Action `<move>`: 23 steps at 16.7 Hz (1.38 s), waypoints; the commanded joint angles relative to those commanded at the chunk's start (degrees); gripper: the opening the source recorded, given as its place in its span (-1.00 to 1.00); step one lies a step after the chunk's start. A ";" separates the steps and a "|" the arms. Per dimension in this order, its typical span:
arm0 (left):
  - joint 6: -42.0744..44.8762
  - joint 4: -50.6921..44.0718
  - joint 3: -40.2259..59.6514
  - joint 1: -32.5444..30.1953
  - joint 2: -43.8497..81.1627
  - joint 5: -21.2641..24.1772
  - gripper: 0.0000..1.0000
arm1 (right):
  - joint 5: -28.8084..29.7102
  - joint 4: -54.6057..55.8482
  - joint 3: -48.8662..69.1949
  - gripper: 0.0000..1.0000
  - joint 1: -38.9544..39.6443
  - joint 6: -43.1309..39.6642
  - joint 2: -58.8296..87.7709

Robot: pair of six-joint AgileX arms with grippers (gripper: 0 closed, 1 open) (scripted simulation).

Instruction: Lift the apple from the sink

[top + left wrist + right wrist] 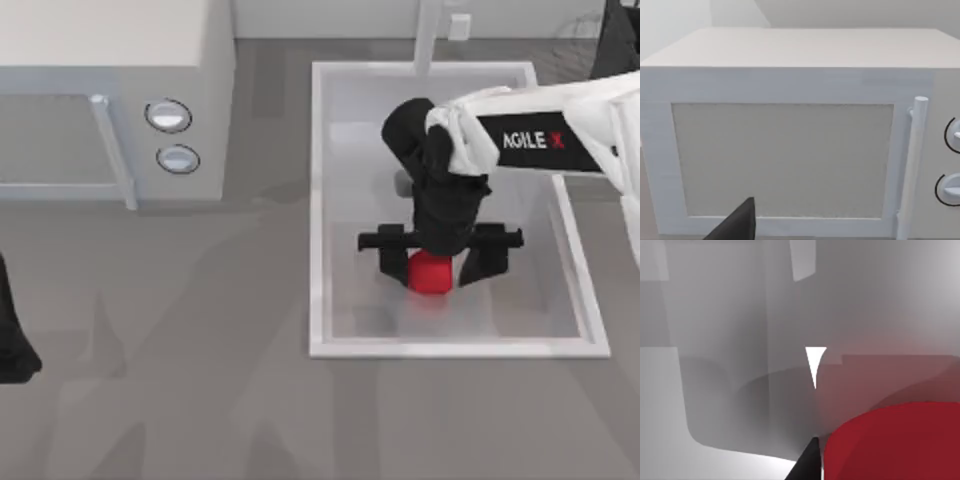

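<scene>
The right gripper [432,268] is reaching down into the sink [320,200], its black fingers spread to either side of the apple [430,274]. The apple is sitting between the fingers, directly beneath the black wrist, which is covering its upper part from above. Whether the fingers are actually pressing on the apple, or just standing beside it, I cannot tell. In the right wrist view the apple [895,445] is looming very close as a red rounded mass, with one dark finger tip [807,465] just beside it and the pale sink wall [715,365] beyond.

The apple is lying on the sink floor, in the half of the basin nearer the bottom edge of the top view, roughly midway between the two long walls. It is looking roundish, so no long axis or pointing direction is standing out.

Farther from the gripper, a white faucet post [428,35] is rising at the sink's far short edge. Well to the left of the sink, a white microwave [110,90] with two round knobs [168,115] is standing on the grey table [200,380].

The left gripper [12,345] is resting at the table's left edge, well apart from the sink. In the left wrist view one dark finger [737,225] is showing in front of the microwave door [782,160].
</scene>
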 joint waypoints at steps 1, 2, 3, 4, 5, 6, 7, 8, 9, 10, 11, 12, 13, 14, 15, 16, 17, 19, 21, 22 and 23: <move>0.00 0.00 0.00 0.00 0.00 0.00 1.00 | 0.00 0.00 0.00 -0.66 0.00 0.00 0.00; 0.00 0.00 0.00 0.00 0.00 0.00 1.00 | 0.00 0.00 0.00 -0.81 0.00 0.00 0.00; 0.00 0.00 0.00 0.00 0.00 0.00 1.00 | 0.00 0.00 0.00 -0.96 0.00 0.00 0.00; 0.00 0.00 0.00 0.00 0.00 0.00 1.00 | 0.00 0.00 0.00 -1.00 0.00 0.00 0.00; 0.00 0.00 0.00 0.00 0.00 0.00 1.00 | 0.00 0.00 0.00 -1.00 0.00 0.00 0.00; 0.00 0.00 0.00 0.00 0.00 0.00 1.00 | 0.00 0.00 0.00 -1.00 0.00 0.00 0.00; 0.00 0.00 0.00 0.00 0.00 0.00 1.00 | 0.00 0.00 0.00 -1.00 0.00 0.00 0.00; 0.00 0.00 0.00 0.00 0.00 0.00 1.00 | 0.00 0.00 0.00 -1.00 0.00 0.00 0.00; 0.00 0.00 0.00 0.00 0.00 0.00 1.00 | 0.00 0.00 0.00 -1.00 0.00 0.00 0.00; 0.00 0.00 0.00 0.00 0.00 0.00 1.00 | 0.00 0.00 0.00 -1.00 0.00 0.00 0.00; 0.00 0.00 0.00 0.00 0.00 0.00 1.00 | 0.00 0.00 0.00 -1.00 0.00 0.00 0.00; 0.00 0.00 0.00 0.00 0.00 0.00 1.00 | 1.17 -1.58 0.57 -1.00 -0.15 -0.62 -3.42; 0.00 0.00 0.00 0.00 0.00 0.00 1.00 | 1.17 -1.69 0.68 -1.00 -0.15 -0.61 -3.39; 0.00 0.00 0.00 0.00 0.00 0.00 1.00 | 1.17 -2.33 1.34 -1.00 -0.13 -0.60 -3.24; 0.00 0.00 0.00 0.00 0.00 0.00 1.00 | 1.17 -3.57 2.61 -1.00 -0.11 -0.57 -2.97; 0.00 0.00 0.00 0.00 0.00 0.00 1.00 | 1.17 -5.46 4.53 -1.00 -0.07 -0.53 -2.63; 0.00 0.00 0.00 0.00 0.00 0.00 1.00 | 1.17 -7.90 7.01 -1.00 -0.04 -0.49 -2.25; 0.00 0.00 0.00 0.00 0.00 0.00 1.00 | 1.18 -14.54 13.86 -1.00 0.02 -0.43 -1.48; 0.00 0.00 0.00 0.00 0.00 0.00 1.00 | 1.18 -22.89 22.85 -1.00 0.04 -0.41 -0.83; 0.00 0.00 0.00 0.00 0.00 0.00 1.00 | 1.18 -27.47 27.86 -1.00 0.04 -0.41 -0.56; 0.00 0.00 0.00 0.00 0.00 0.00 1.00 | 1.18 -32.18 32.98 -1.00 0.02 -0.42 -0.35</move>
